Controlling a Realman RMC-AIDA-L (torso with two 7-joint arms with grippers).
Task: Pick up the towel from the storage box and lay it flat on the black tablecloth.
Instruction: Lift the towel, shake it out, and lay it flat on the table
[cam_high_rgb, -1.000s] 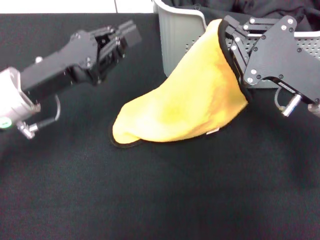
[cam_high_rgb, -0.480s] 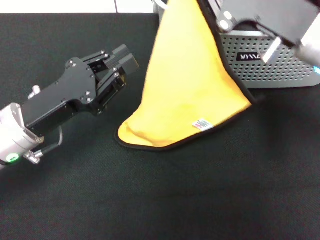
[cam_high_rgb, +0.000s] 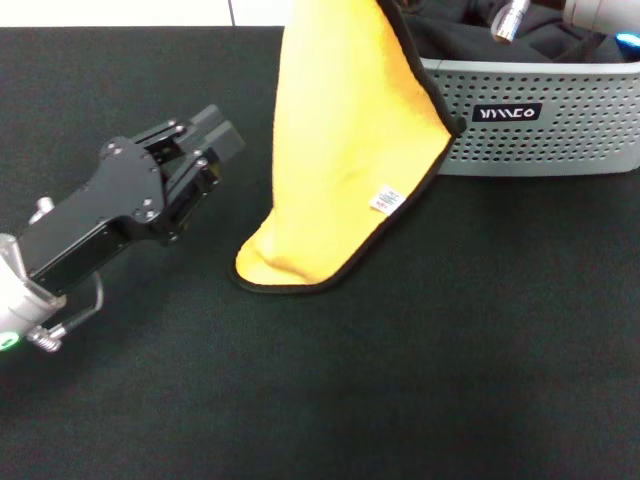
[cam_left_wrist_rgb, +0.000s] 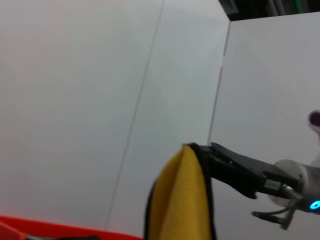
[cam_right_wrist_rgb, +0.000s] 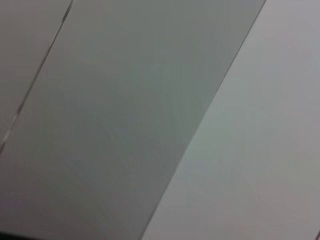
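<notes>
The towel (cam_high_rgb: 340, 150) hangs tall by one corner from the right gripper (cam_left_wrist_rgb: 212, 155), jaws pinching it, bottom fold on the black tablecloth (cam_high_rgb: 400, 380) beside the storage box (cam_high_rgb: 540, 130). Left gripper (cam_high_rgb: 205, 140), jaws spread, should probably grab a free corner first.

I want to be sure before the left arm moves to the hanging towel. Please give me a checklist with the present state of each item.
1. Towel out of the storage box: ok.
2. Right gripper holds its top edge: ok, seen in the left wrist view.
3. Lower corner touches the black tablecloth: ok.
4. Towel flat: not ok, it hangs folded.
5. Left gripper open: ok; beside the towel, apart.
6. Grey face: cannot tell.
</notes>
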